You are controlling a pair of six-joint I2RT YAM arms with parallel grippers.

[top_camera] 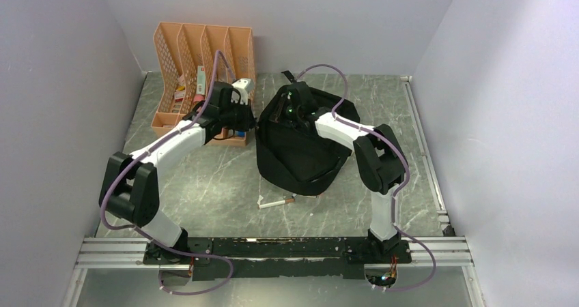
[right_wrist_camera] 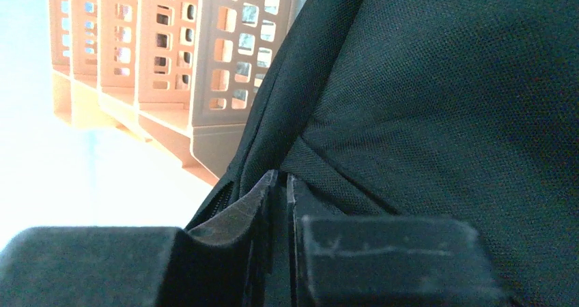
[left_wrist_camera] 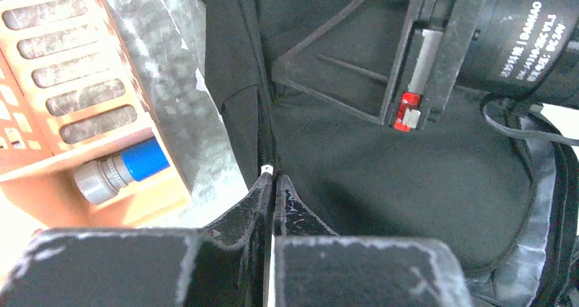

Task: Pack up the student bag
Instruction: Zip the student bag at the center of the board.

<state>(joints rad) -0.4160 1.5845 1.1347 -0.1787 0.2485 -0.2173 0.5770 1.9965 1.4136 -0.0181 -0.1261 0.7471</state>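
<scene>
— where's the student bag (top_camera: pixel 295 158)?
— mid-table, slumped, just right of the orange file rack (top_camera: pixel 205 54). my left gripper (left_wrist_camera: pixel 272 179) is closed tight at its zipper line (left_wrist_camera: pixel 262 126), with a small white tab (left_wrist_camera: pixel 267 168) right at the tips. my right gripper (right_wrist_camera: pixel 282 179) sits against a seam, fingers nearly together with a thin slit between. i can't tell if cloth is caught there.
— what worries you?
— the fabric is soft. on so thin a pinch, i'd guess a pull lets the tab slip out, or drags the whole bag into the rack. my wrists are crowded close, so they could knock. and the pen (top_camera: pixel 276 202) on the table (top_camera: pixel 205 184) isn't packed yet.
</scene>
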